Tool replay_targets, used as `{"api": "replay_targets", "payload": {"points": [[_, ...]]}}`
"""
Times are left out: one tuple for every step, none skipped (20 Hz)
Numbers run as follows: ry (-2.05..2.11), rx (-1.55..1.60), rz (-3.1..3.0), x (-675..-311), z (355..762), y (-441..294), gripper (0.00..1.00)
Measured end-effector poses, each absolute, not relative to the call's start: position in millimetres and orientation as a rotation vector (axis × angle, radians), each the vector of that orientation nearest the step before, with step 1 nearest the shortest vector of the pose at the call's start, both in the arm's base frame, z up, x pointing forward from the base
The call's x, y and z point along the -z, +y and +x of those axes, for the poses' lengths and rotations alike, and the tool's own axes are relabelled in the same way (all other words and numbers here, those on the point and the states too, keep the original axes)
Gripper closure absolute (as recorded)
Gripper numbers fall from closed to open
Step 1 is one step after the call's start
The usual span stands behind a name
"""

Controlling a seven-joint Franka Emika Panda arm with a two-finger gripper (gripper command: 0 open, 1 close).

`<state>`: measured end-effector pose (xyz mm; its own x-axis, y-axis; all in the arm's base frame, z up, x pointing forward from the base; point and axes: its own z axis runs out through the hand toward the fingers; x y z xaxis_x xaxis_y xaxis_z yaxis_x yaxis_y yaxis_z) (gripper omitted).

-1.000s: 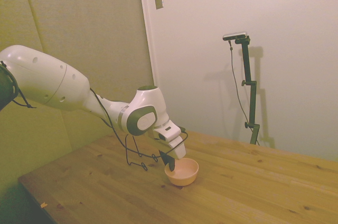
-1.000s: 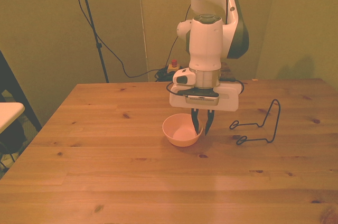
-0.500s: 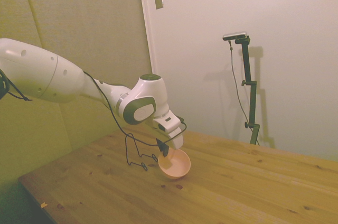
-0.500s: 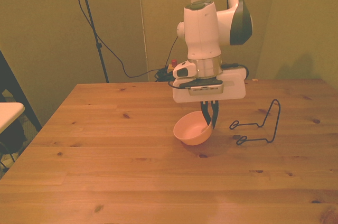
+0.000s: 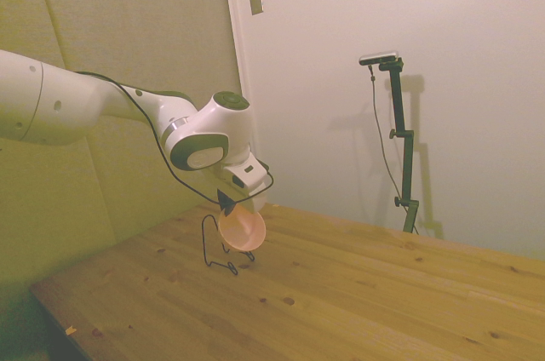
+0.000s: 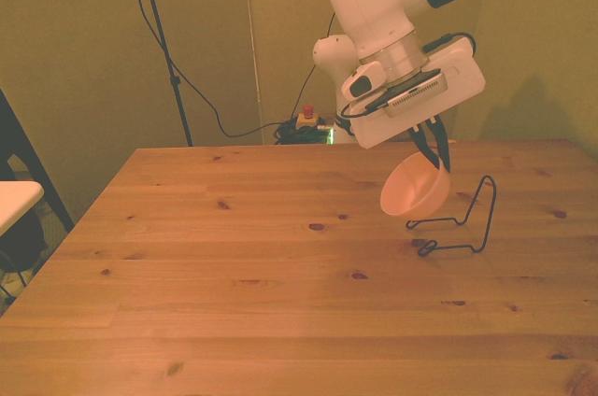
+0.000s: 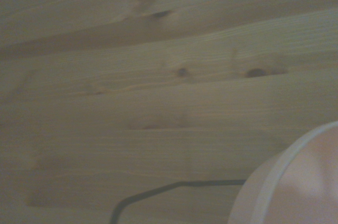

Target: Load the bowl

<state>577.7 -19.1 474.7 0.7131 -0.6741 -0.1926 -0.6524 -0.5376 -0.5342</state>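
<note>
The pale pink-peach bowl (image 6: 415, 191) hangs tilted in the air, pinched by its rim in my gripper (image 6: 433, 150), which is shut on it. In the side view the bowl (image 5: 242, 229) is above the thin black wire rack (image 5: 218, 249), clear of the table. From the front, the bowl sits just above and to the front view's left of the rack (image 6: 460, 223). The wrist view shows the bowl's rim (image 7: 274, 179) close up, with one black rack wire (image 7: 174, 188) on the wood below.
The wooden table (image 6: 234, 284) stretches wide to the front view's left. A red-buttoned box (image 6: 305, 120) and cables lie near table height behind the far edge. A black tripod pole (image 6: 161, 41) stands at the back left.
The gripper lifted the bowl off the table, tilted it, and carried it toward the front view's right, over the wire rack.
</note>
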Motion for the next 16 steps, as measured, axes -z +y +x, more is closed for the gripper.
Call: {"api": "replay_targets", "payload": {"points": [[0.966, 0.033, -2.3, -474.8, 577.1, -16.2, 1.0], [0.917, 0.018, -2.271, -474.8, 576.2, -13.2, 1.0], [0.841, 0.003, -2.244, -475.3, 574.7, -8.6, 1.0], [0.838, 0.0, -2.244, -475.1, 574.5, -8.6, 1.0], [0.833, -0.001, -2.246, -474.8, 574.3, -8.3, 1.0], [0.826, -0.003, -2.247, -474.1, 574.2, -8.2, 1.0], [0.815, -0.009, -2.242, -473.0, 574.0, -7.6, 1.0], [0.8, -0.012, -2.232, -471.4, 574.3, -7.5, 1.0], [0.784, -0.016, -2.219, -468.7, 574.9, -7.8, 1.0], [0.77, -0.023, -2.207, -464.9, 575.5, -8.5, 1.0], [0.76, -0.027, -2.193, -460.3, 576.7, -9.2, 1.0], [0.751, -0.028, -2.183, -455.3, 578.1, -9.8, 1.0], [0.743, -0.03, -2.171, -450.0, 579.3, -9.7, 1.0], [0.734, -0.033, -2.16, -445.0, 580.0, -9.3, 1.0], [0.726, -0.034, -2.148, -440.4, 580.3, -8.8, 1.0], [0.72, -0.036, -2.138, -436.4, 579.7, -8.4, 1.0]]}}
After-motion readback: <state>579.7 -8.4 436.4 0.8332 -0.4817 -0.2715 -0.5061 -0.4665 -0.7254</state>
